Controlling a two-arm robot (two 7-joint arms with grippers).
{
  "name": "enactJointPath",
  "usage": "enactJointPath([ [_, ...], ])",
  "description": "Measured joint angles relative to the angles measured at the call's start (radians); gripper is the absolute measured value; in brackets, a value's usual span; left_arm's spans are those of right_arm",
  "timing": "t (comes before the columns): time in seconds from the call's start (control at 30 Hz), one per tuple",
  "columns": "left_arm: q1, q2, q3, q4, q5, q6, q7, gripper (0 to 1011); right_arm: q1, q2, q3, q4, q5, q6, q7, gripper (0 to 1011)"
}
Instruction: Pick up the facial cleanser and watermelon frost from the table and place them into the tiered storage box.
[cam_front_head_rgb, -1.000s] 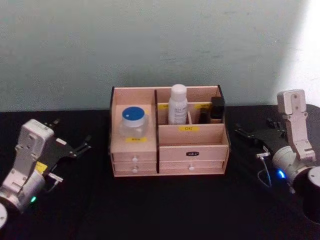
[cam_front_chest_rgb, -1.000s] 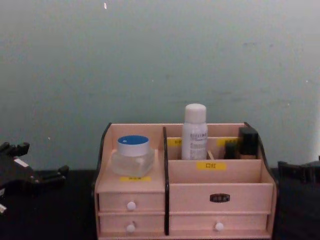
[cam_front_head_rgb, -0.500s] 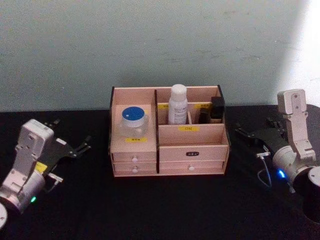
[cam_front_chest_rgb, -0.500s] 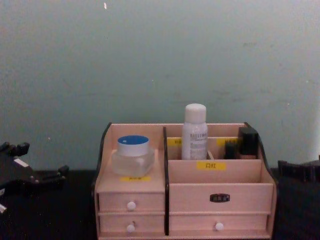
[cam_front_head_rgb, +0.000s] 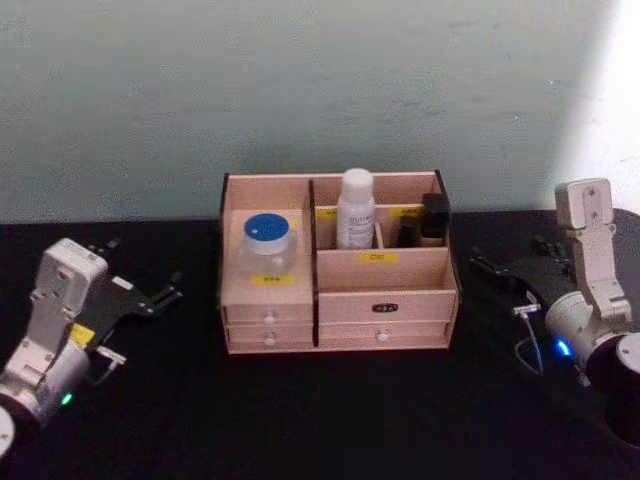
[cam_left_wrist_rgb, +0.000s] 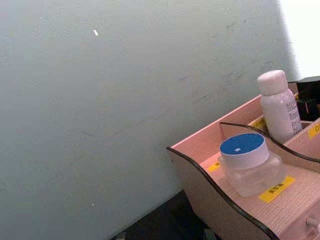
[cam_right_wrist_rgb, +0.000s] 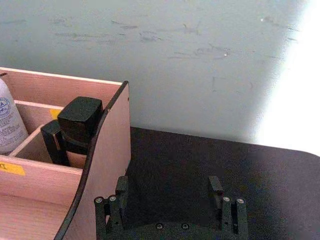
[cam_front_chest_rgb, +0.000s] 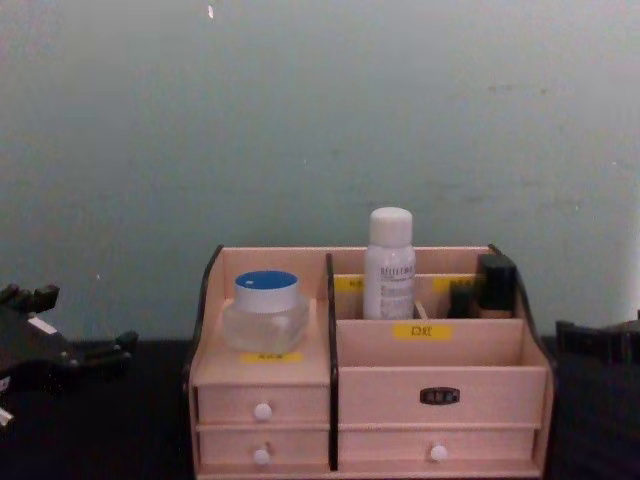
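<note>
The tiered storage box (cam_front_head_rgb: 385, 290) stands at the middle of the black table, also seen in the chest view (cam_front_chest_rgb: 440, 365). The facial cleanser (cam_front_head_rgb: 356, 210) (cam_front_chest_rgb: 390, 265) (cam_left_wrist_rgb: 278, 107) stands upright in its rear middle compartment. The watermelon frost (cam_front_head_rgb: 266, 240) (cam_front_chest_rgb: 266, 310) (cam_left_wrist_rgb: 250, 162) sits on the box's left tier, above the small drawers. My left gripper (cam_front_head_rgb: 140, 270) (cam_front_chest_rgb: 75, 322) hovers open and empty above the table left of the box. My right gripper (cam_front_head_rgb: 510, 255) (cam_right_wrist_rgb: 170, 197) hovers open and empty above the table right of the box.
Small black items (cam_front_head_rgb: 432, 215) (cam_right_wrist_rgb: 75, 127) (cam_front_chest_rgb: 495, 283) fill the box's rear right compartment. A pale green wall (cam_front_head_rgb: 320, 90) rises close behind the box. Bare black tabletop (cam_front_head_rgb: 330, 410) lies in front of the box and between it and each gripper.
</note>
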Motion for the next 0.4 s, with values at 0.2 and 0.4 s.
enactJointPath([
  [0.2,0.000,0.000,0.000,0.000,0.000,0.000,0.000,1001,0.000,0.000,0.000,0.000,0.000,0.000,0.000,1002],
  [0.4,0.000,0.000,0.000,0.000,0.000,0.000,0.000,1002,0.000,0.000,0.000,0.000,0.000,0.000,0.000,1002],
])
